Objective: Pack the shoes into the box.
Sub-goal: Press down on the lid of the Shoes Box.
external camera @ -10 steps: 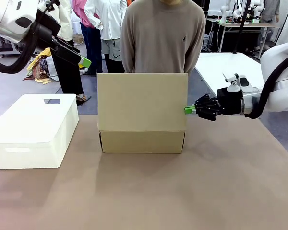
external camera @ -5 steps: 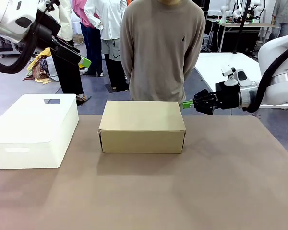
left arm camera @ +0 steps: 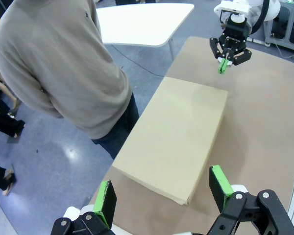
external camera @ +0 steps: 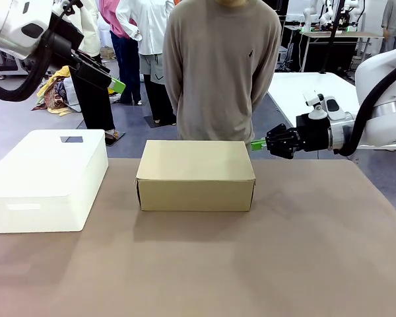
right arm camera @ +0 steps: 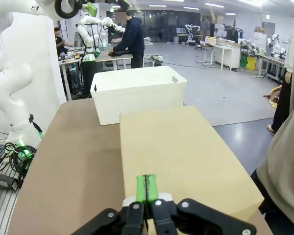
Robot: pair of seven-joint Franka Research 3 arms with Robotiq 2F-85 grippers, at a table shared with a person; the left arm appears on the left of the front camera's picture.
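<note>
Box (external camera: 195,176) sits shut, lid flat, mid counter (external camera: 251,264), toward the far edge. Shoes can't be seen w/ the lid down. Counter top is plain brown, matte, bare in front of the box. White bin (external camera: 46,179) w/ handle slot stands on my left side, well apart from the box.

My right claw (external camera: 257,144) hangs just off the box's far right corner, slightly above lid level, green pads pressed together w/ nothing btwn them. My left claw (left arm camera: 162,190) is raised high over the counter's left, fingers spread wide, holding nothing; its wrist view looks down on the box lid.

Person (external camera: 221,66) in a beige sweater stands at the far edge, right behind the box, arms back. Room: grey-blue glossy floor, white table (external camera: 310,89) behind on the right, other benches farther off.
</note>
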